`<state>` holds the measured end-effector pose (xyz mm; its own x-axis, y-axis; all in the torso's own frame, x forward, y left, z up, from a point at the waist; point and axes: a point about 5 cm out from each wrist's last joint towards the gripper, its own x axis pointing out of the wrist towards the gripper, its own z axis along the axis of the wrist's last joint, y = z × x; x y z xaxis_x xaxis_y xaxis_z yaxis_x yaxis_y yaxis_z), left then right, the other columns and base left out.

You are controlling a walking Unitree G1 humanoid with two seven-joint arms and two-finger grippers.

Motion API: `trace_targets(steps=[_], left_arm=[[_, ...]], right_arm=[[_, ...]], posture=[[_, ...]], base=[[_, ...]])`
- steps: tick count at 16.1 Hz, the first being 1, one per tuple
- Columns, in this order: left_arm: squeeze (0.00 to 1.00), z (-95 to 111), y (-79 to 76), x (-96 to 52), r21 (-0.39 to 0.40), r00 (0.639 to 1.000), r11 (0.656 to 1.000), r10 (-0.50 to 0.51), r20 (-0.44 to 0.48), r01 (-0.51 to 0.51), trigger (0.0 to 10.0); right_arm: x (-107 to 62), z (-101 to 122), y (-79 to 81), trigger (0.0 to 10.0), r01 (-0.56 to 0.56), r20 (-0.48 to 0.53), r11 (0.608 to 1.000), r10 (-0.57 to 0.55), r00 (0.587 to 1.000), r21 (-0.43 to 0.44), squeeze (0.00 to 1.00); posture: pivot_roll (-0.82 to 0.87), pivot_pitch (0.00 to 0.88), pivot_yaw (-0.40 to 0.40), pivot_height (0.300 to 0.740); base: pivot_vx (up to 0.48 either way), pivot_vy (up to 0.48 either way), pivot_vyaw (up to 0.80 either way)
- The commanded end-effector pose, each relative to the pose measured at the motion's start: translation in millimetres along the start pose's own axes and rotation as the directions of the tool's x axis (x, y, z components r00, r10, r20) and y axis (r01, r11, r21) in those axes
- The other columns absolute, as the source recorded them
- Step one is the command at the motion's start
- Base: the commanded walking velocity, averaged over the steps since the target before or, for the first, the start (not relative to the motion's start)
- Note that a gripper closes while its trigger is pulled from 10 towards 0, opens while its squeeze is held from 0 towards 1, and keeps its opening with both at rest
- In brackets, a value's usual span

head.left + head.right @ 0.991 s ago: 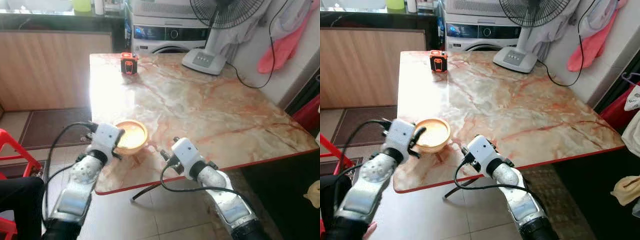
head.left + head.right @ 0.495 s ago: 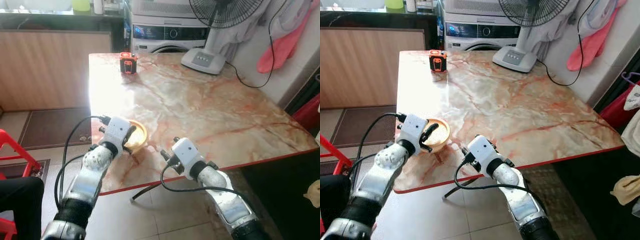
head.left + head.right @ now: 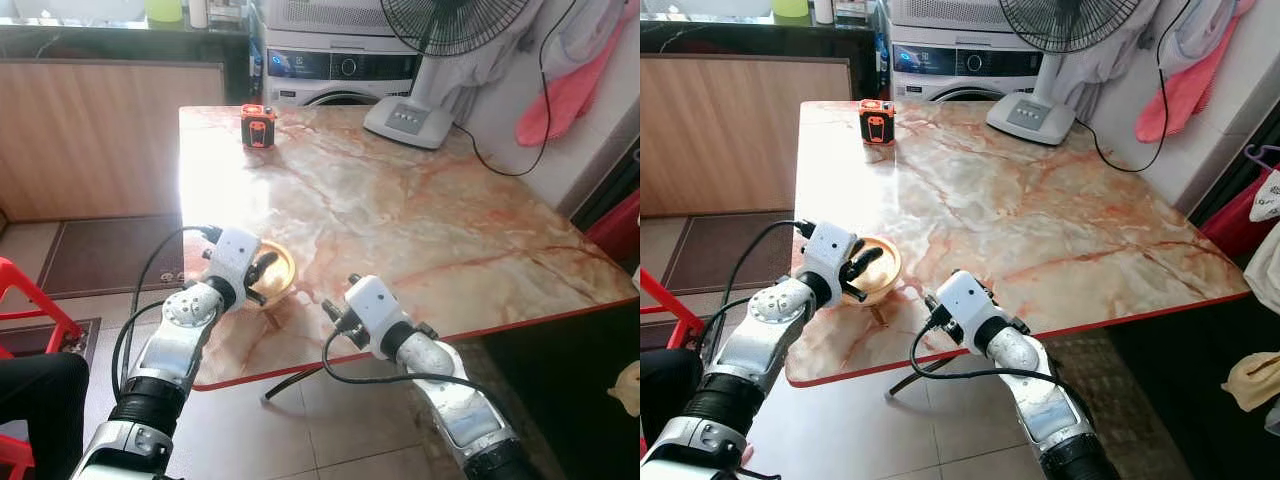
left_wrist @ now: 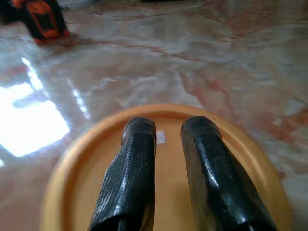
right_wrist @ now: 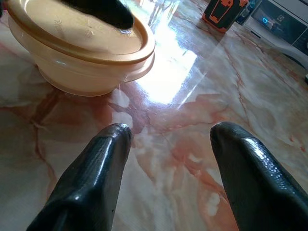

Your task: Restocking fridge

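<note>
Left claw [image 4: 168, 127] nearly together over yellow container [image 3: 876, 268]; right claw [image 5: 168, 137] apart beside it; orange device [image 3: 258, 126] far.

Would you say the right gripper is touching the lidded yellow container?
Apart. The right wrist view shows bare marble tabletop between the open right gripper and the lidded yellow container.

Head cameras look down across the marble table [image 3: 420, 220]; both close wrist cameras share the yellow bowl [image 5: 72, 43].
</note>
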<state>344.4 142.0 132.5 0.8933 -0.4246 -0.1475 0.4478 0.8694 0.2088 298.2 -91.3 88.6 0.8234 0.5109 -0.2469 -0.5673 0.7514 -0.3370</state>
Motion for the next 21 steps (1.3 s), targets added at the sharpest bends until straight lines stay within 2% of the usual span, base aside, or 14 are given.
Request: trace_targets(steps=[1,4,6,8,11,15,16,17,18,19,20,21], left_arm=[[0.00,-1.7,-4.5,1.5,-0.062,0.999,0.997,-0.053,-0.013,0.052,10.0],[0.00,-6.0,-3.6,-1.6,-0.121,0.996,0.989,-0.089,-0.029,0.084,10.0],[0.00,-2.8,-2.8,-3.6,-0.209,0.995,0.973,-0.101,0.000,0.099,10.0],[0.00,-0.8,-2.8,-4.9,-0.245,0.993,0.962,-0.119,0.010,0.118,10.0],[0.00,1.5,-1.8,-8.2,-0.269,0.990,0.953,-0.139,0.013,0.137,10.0],[0.00,-2.2,-4.8,-17.9,-0.249,0.982,0.953,-0.187,-0.024,0.175,10.0],[0.00,2.7,-2.8,-19.8,-0.212,0.987,0.965,-0.158,0.006,0.156,10.0],[0.00,17.4,4.3,-21.3,-0.216,0.993,0.973,-0.061,0.100,0.081,10.0],[0.00,26.7,10.1,-23.3,-0.145,0.988,0.989,0.024,0.152,-0.001,10.0],[0.00,36.1,11.7,-26.0,-0.173,0.971,0.984,0.087,0.224,-0.048,10.0],[0.00,46.6,13.3,-31.8,-0.211,0.938,0.971,0.170,0.301,-0.109,10.0],[0.00,51.1,6.1,-38.1,-0.211,0.916,0.967,0.207,0.343,-0.140,10.0]], right_arm=[[-2.8,-1.8,-5.5,10.0,0.015,-0.011,1.000,-0.015,1.000,0.000,0.00],[-2.7,-2.0,-5.3,10.0,0.013,-0.014,1.000,-0.013,1.000,-0.001,0.00],[-2.6,-2.2,-5.2,10.0,0.009,-0.015,1.000,-0.009,1.000,-0.001,0.00],[-2.4,-1.8,-5.1,10.0,0.006,-0.013,1.000,-0.006,1.000,-0.003,0.00],[-2.4,-1.8,-5.3,10.0,0.004,-0.014,1.000,-0.004,1.000,-0.005,0.00],[-2.1,-1.4,-4.9,10.0,-0.002,-0.015,1.000,0.002,1.000,-0.006,0.00],[-2.1,-1.5,-4.9,10.0,-0.002,-0.015,1.000,0.002,1.000,-0.006,0.00],[-2.2,-1.7,-5.1,10.0,0.000,-0.014,1.000,0.000,1.000,-0.006,0.00],[-2.4,-1.6,-5.4,10.0,0.003,-0.013,1.000,-0.003,1.000,-0.005,0.00],[-2.3,-1.5,-5.7,10.0,0.006,-0.011,1.000,-0.006,1.000,-0.003,0.00],[-2.3,-1.8,-6.0,10.0,0.008,-0.010,1.000,-0.008,1.000,-0.002,0.00],[-2.6,-2.8,-6.8,10.0,0.010,-0.011,1.000,-0.010,1.000,-0.002,0.00]], posture=[[-0.05,0.000,-0.142,0.740],[-0.05,0.000,-0.142,0.740],[-0.04,0.000,-0.144,0.740],[-0.04,0.000,-0.146,0.740],[-0.04,0.000,-0.148,0.740],[-0.04,0.000,-0.149,0.740],[-0.04,0.000,-0.150,0.740],[-0.04,0.000,-0.149,0.740],[-0.04,0.000,-0.149,0.740],[-0.04,0.000,-0.150,0.740],[-0.04,0.000,-0.150,0.740],[-0.04,0.000,-0.151,0.740]], base=[[0.000,0.000,0.00],[0.000,0.000,0.00],[0.000,0.000,0.00],[0.000,0.000,0.00],[0.000,0.000,0.00],[0.000,0.000,0.00],[0.000,0.000,0.00],[0.000,0.000,0.00],[0.000,0.000,0.00],[0.000,0.000,0.00],[0.000,0.000,0.00],[0.000,0.000,0.00]])
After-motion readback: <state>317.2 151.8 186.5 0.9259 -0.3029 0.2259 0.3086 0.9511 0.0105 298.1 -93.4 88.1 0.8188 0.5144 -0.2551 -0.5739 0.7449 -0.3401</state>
